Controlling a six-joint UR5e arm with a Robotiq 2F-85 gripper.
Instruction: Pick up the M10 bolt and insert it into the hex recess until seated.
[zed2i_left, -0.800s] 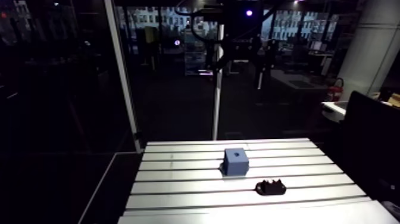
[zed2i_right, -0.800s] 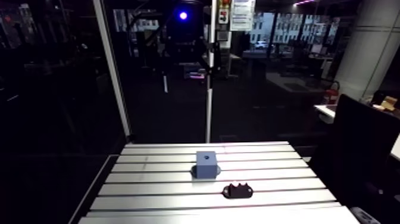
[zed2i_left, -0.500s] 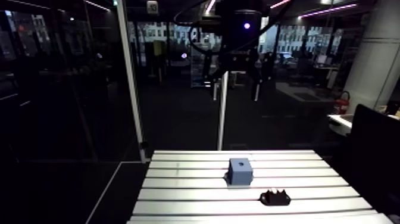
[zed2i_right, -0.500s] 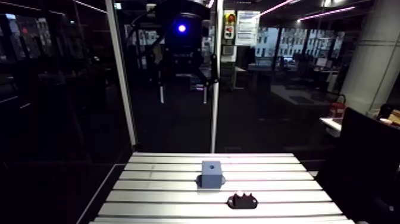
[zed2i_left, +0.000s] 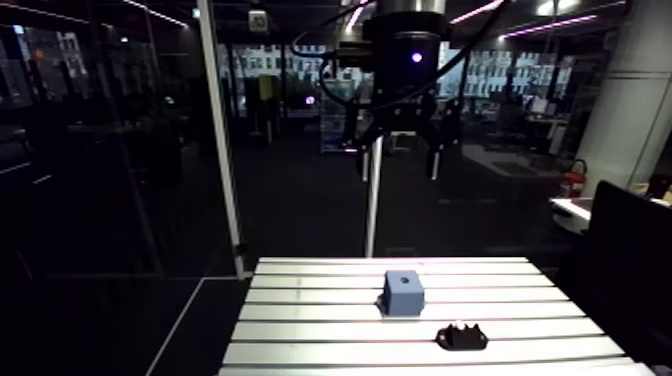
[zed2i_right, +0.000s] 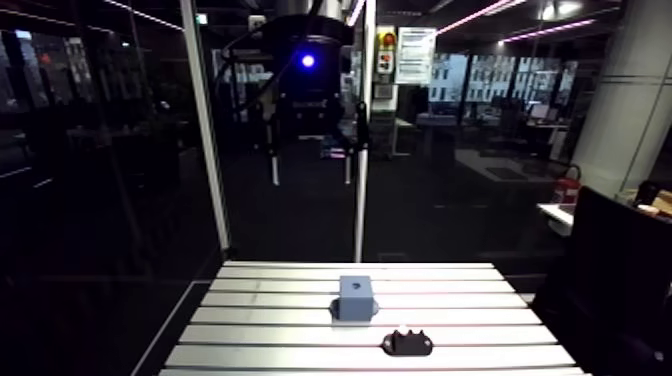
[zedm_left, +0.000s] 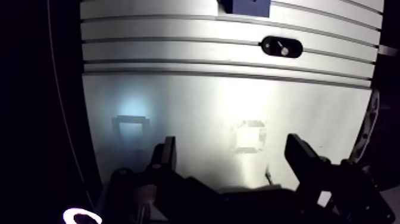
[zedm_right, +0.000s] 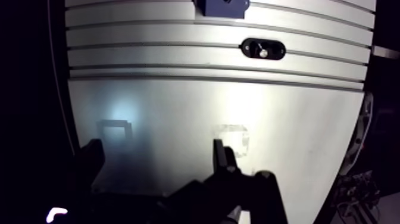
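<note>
Since nothing's gripped yet, step looks like approach: gripper (zedm_left: 232, 152) hangs high over table (zedm_left: 178, 101), pointing down, fingers (zedm_left: 168, 156) spread wide, empty. M10 bolt (zedm_left: 284, 51) shows as pale dot in black holder (zedm_left: 272, 44), at approx 4 o'clock of blue block (zed2i_left: 402, 292) in arm view, well ahead of gripper. Next move prob: travel fwd, descend, centre fingers round bolt head.

The blue block (zed2i_left: 402, 292) and black holder (zed2i_left: 461, 337) stand on the table (zed2i_left: 300, 335), open slats around.

Slotted table (zed2i_left: 300, 340) with blue block (zed2i_left: 402, 292), black holder (zed2i_left: 461, 338)
</note>
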